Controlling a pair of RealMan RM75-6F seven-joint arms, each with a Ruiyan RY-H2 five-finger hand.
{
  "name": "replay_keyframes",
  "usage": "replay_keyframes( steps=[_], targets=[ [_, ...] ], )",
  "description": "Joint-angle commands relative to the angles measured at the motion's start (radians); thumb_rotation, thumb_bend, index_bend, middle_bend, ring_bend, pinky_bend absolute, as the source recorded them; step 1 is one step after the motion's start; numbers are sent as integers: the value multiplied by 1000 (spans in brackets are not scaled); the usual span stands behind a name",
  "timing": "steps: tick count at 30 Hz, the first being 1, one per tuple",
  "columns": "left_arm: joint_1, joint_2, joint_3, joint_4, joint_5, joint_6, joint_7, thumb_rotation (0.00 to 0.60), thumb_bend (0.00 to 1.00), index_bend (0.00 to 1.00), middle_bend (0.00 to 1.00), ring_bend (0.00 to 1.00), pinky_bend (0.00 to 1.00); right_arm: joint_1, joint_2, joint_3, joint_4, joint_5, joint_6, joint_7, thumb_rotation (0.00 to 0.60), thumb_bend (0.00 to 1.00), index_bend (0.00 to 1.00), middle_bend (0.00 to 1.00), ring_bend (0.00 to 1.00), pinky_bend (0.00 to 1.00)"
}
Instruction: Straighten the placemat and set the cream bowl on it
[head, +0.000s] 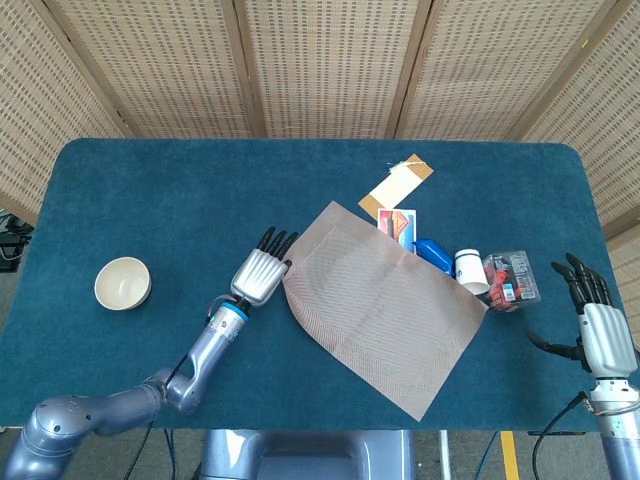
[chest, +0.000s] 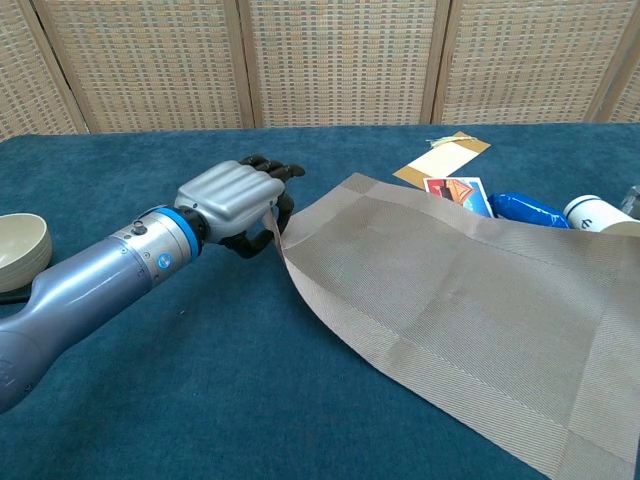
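Left hand (chest: 232, 203): at the placemat's left corner, fingers curled down over the mat's edge, which lifts slightly beneath them; it appears to pinch that corner, though the fingertips are partly hidden.
Right hand (head: 597, 325): at the table's far right edge, fingers spread and apart, holding nothing, well apart from everything else.
Placemat (head: 380, 305): beige woven mat lying skewed on the blue table (head: 180, 200), 1 corner pointing toward the front edge, its left corner at the left hand.
Cream bowl (head: 122, 283): upright on the table, far left, well apart from the placemat, with the left arm between the 2 in the head view.
In the way, upper right edge of the mat: a blue packet (head: 432, 252) and a white jar (head: 468, 266) sit just beside the mat's edge, the jar touching or partly under its raised border; which, I cannot tell.
Clear box with red contents (head: 510, 279): just right of the white jar, close to the mat's right corner.
Card with red and blue print (head: 399, 222): partly tucked under the mat's top edge.
Tan paper sleeve (head: 396, 185): beyond the card, lying flat, off the mat.
Backdrop: woven wicker panels (head: 330, 60) behind the table.
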Motion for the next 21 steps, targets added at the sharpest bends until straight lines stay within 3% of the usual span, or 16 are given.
replay_keyframes(
  steps=[1, 5, 8, 14, 21],
  targets=[
    [13, 20, 2, -34, 8, 21, 3, 600, 525, 757, 0, 0, 0, 0, 1, -2, -2, -3, 0, -1, 600, 125, 141, 0, 0, 0],
    [52, 95, 35, -162, 27, 55, 33, 600, 525, 758, 0, 0, 0, -2, 4, -6, -12, -12, 5, -4, 600, 125, 141, 0, 0, 0],
    [109, 182, 93, -306, 36, 88, 106, 600, 525, 763, 0, 0, 0, -7, 8, -11, -22, -26, 17, -3, 600, 125, 143, 0, 0, 0],
    [171, 281, 143, -510, -14, 107, 235, 600, 527, 764, 0, 0, 0, -11, 9, -25, -37, -51, 25, -14, 600, 125, 143, 0, 0, 0],
    [205, 351, 200, -645, 16, 121, 265, 600, 529, 764, 0, 0, 0, -14, 9, -41, -49, -78, 32, -20, 600, 125, 143, 0, 0, 0]
  ],
)
